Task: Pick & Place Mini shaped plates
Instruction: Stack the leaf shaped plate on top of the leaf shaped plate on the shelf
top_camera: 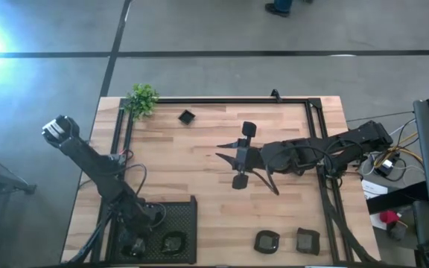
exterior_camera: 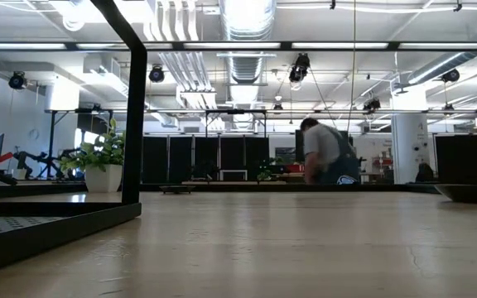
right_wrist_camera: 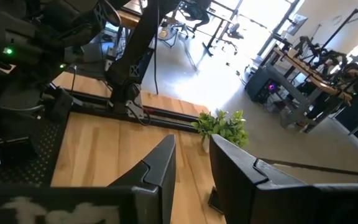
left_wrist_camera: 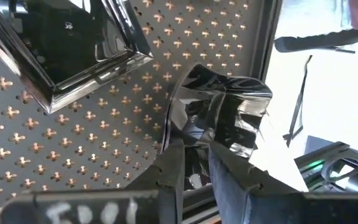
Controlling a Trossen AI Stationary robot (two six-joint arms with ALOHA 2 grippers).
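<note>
My left gripper (left_wrist_camera: pixel 197 155) reaches down over the black mesh tray (left_wrist_camera: pixel 17 162) at the table's near left corner (top_camera: pixel 188 208). A glossy wavy-edged mini plate (left_wrist_camera: pixel 222 106) sits tilted on the mesh just beyond its slightly parted fingers. A square mini plate (left_wrist_camera: pixel 67 43) lies beside it in the tray. My right gripper (top_camera: pixel 226 158) hangs high over the table's middle, nearly closed and empty (right_wrist_camera: pixel 191 168). Two more plates (top_camera: pixel 267 240) (top_camera: pixel 307 240) rest near the front edge. A small one (top_camera: pixel 187 116) lies toward the far edge. My left gripper: the wavy plate's near rim (left_wrist_camera: pixel 197 134) reaches between the fingertips, which slant down from above. Whether the fingers touch it, I cannot tell. The plate's lower edge is on the tray's mesh.
A small green plant (top_camera: pixel 142 99) stands at the far left corner. A black frame rail (top_camera: pixel 229 100) runs along the far edge and both sides. A person works in the room beyond the table (exterior_camera: pixel 325 153). Bare wood lies between the tray and the front plates.
</note>
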